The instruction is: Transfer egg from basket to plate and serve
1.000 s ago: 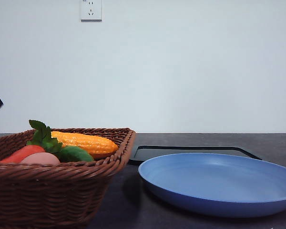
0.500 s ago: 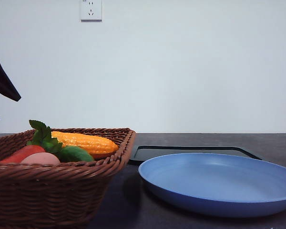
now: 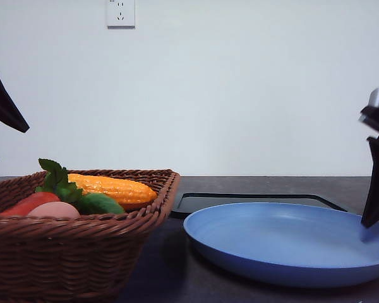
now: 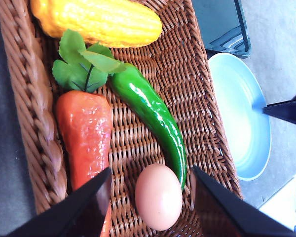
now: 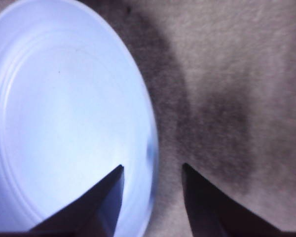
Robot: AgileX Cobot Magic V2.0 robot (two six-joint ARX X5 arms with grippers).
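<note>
The pinkish egg (image 4: 158,196) lies in the brown wicker basket (image 4: 38,123), beside a carrot and a green pepper. My left gripper (image 4: 150,171) hovers open above it, one finger on each side of the egg, apart from it. From the front, the egg (image 3: 54,210) peeks over the basket (image 3: 69,252) rim, with the left gripper's dark fingers (image 3: 1,104) high at the left edge. The blue plate (image 3: 290,243) rests right of the basket. My right gripper (image 5: 153,167) is open, straddling the plate (image 5: 64,123) rim, and its finger (image 3: 376,189) hangs over the plate's right edge.
In the basket also lie a yellow corn cob (image 4: 96,19), a green pepper (image 4: 153,116) and a red-orange carrot with leaves (image 4: 86,133). A flat black tray (image 3: 252,201) sits behind the plate. A white wall stands behind the dark table (image 5: 237,98).
The left gripper's fingers came in at the upper left edge of the front view. The right gripper entered from the right and dropped to the plate's right rim.
</note>
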